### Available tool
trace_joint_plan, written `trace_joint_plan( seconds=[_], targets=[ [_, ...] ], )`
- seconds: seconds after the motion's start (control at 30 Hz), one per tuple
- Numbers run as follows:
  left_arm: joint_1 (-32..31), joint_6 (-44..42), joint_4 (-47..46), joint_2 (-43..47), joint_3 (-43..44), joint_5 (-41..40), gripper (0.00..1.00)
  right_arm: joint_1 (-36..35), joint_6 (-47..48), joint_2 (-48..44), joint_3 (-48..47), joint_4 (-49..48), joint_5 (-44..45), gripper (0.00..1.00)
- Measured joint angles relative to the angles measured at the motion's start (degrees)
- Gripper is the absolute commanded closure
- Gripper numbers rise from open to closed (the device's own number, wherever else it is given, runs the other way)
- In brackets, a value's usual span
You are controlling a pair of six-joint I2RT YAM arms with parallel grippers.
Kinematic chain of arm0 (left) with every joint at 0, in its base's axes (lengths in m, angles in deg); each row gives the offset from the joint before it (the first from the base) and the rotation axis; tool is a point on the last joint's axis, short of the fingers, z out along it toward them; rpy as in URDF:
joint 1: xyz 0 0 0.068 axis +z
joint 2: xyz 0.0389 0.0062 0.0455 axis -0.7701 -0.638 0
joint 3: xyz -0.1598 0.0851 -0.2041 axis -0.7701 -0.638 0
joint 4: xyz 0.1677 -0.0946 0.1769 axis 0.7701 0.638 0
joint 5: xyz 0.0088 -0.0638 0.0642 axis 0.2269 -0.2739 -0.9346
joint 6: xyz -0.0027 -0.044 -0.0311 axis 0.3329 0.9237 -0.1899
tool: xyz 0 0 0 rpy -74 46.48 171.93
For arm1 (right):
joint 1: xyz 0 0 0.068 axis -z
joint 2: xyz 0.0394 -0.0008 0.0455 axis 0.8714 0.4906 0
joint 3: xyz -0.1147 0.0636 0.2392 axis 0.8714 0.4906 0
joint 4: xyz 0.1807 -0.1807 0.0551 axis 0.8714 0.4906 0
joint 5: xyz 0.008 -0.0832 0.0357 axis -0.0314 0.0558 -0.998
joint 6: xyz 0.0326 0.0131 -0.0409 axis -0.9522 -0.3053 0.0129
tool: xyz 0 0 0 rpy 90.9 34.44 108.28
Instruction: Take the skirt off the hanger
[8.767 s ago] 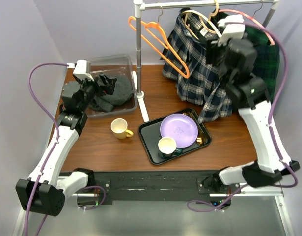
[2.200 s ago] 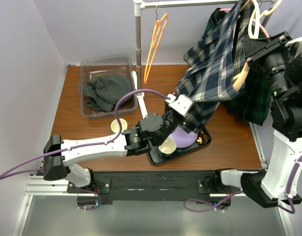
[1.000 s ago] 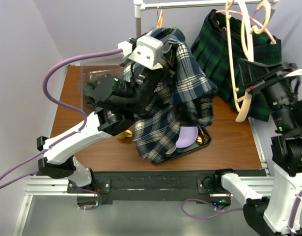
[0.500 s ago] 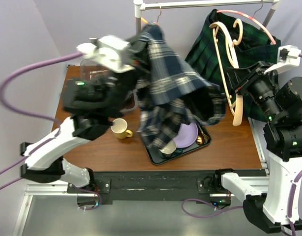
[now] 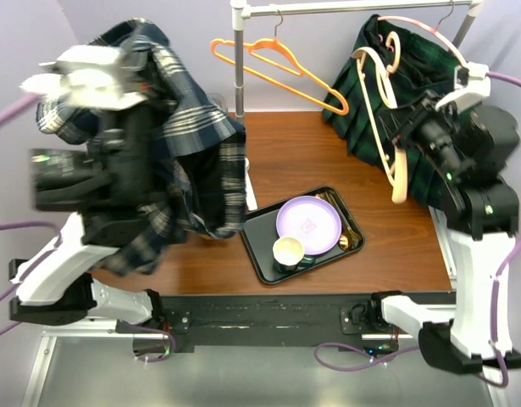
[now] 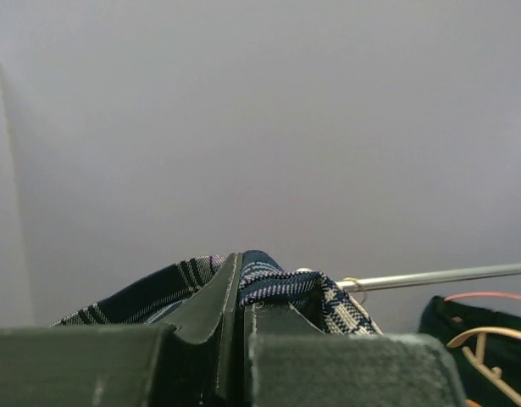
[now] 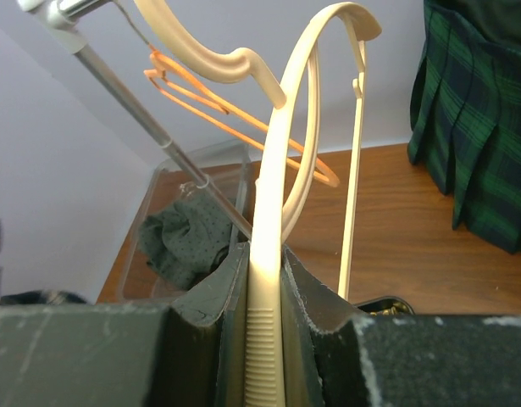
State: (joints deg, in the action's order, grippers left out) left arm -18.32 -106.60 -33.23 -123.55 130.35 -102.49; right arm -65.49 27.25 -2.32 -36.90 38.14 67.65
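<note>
Since half a second ago, your left hand (image 6: pixel 241 284) has swung the blue plaid skirt (image 5: pixel 188 161) away from the middle of the tabletop (image 5: pixel 328 153). It is now at about 9 o'clock in the top view, hanging bunched over the raised left arm and clear of the tray. That hand is clamped tight on a fold of the skirt.

The skirt is off the cream hanger (image 5: pixel 394 144), which your right hand (image 7: pixel 266 275) grips bare at about 2 o'clock. The orange hanger (image 5: pixel 281 68) on the rail (image 5: pixel 362 7) has swung out sideways.

The black tray (image 5: pixel 258 254), at about 5 o'clock, is uncovered again and holds a purple plate (image 5: pixel 309 222) and a cup (image 5: pixel 288 251). In the right wrist view, the clear bin (image 7: pixel 156 195) holds a dark grey cloth (image 7: pixel 184 237). A green plaid skirt (image 5: pixel 362 102) hangs behind the cream hanger.
</note>
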Motion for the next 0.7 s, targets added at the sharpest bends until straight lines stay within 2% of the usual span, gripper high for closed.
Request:
trace_joint_plan(
  seconds=[0.27, 0.5, 0.7],
  targets=[
    [17.05, -2.43, 1.2, -5.84, -1.22, -3.41, 1.0, 0.0, -2.36, 11.78, -3.91, -4.31, -1.01, 1.0],
    [24.76, -2.45, -0.57, -6.38, -0.81, -5.31, 1.0, 0.0, -3.39, 18.4, -6.34, -9.6, -1.03, 1.0],
    [30.93, -2.45, -4.11, -9.49, 2.01, -9.11, 1.0, 0.0, -3.78, 19.98, -7.96, -14.43, -1.05, 1.0]
  ],
)
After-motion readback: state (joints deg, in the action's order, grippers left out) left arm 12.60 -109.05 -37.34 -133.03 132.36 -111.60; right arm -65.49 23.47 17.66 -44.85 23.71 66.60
